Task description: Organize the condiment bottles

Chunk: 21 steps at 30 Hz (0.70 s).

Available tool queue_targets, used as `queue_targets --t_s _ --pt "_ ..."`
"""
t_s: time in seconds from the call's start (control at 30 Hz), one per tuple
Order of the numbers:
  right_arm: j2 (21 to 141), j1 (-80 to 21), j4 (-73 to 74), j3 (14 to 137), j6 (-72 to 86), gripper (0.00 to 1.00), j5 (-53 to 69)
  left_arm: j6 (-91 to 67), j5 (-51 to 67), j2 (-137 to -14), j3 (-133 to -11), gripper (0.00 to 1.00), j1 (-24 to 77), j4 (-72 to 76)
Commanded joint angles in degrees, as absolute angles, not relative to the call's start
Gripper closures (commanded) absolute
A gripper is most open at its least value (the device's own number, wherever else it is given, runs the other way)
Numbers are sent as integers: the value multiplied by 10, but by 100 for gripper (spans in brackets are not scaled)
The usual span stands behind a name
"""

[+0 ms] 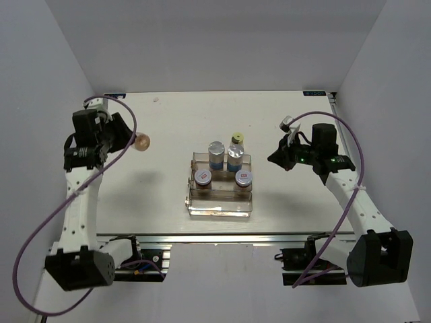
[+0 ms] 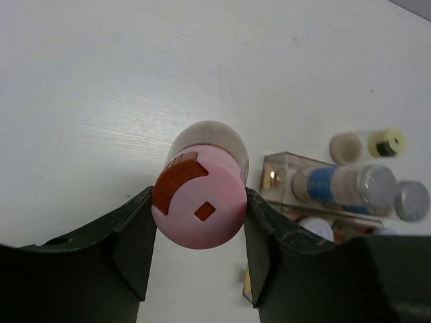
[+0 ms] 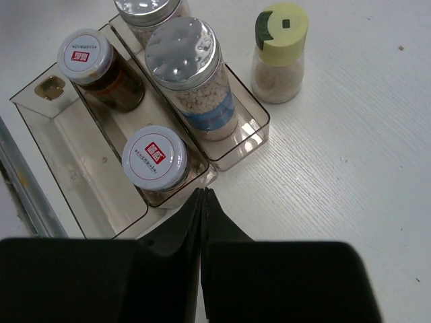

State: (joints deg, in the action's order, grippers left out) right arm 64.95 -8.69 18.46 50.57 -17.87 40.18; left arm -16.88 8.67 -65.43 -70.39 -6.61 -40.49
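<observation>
Left of the top view: left gripper is closed on the pink-cap bottle, one finger pressed to each side of the cap. The bottle is over bare table, well apart from the rack at frame centre. Its base is well off the table.

Step, as I read it: carry this bottle right and set it in the rack.

Centre: two silver-lid bottles fill the rack's rear tier and two red-white jars sit in the middle tier. The front tier looks bare, so it is the likely slot. The yellow-cap bottle stands on the table just beside the rack's far wall, outside it.

To do it well:
- Hold the grip firm, since a cap hold on a round bottle can let it swing or slip.
- Lift high enough to clear the rack's near wall and keep the bottle upright.
- Come in from the frame's lower left over the front tier, not across the jars.
- Lower straight down and open only once the base is seated.
- Risk is clipping the left red-white jar or shoving the light plastic rack.

Right: right gripper is fully closed and holding nothing, hanging just right of the rack. It is best kept out of the way.
</observation>
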Motion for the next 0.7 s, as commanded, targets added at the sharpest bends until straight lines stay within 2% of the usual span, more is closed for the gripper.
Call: queue_targets --t_s 0.0,0.3,0.67 --pt "661 -84 148 536 -156 100 399 -134 215 -593 -694 100 -69 -469" --pt "704 -83 148 592 -156 100 395 -97 383 -569 -685 100 -10 -533" --pt "700 -83 151 598 -160 100 370 -112 325 -688 -691 100 195 -550"
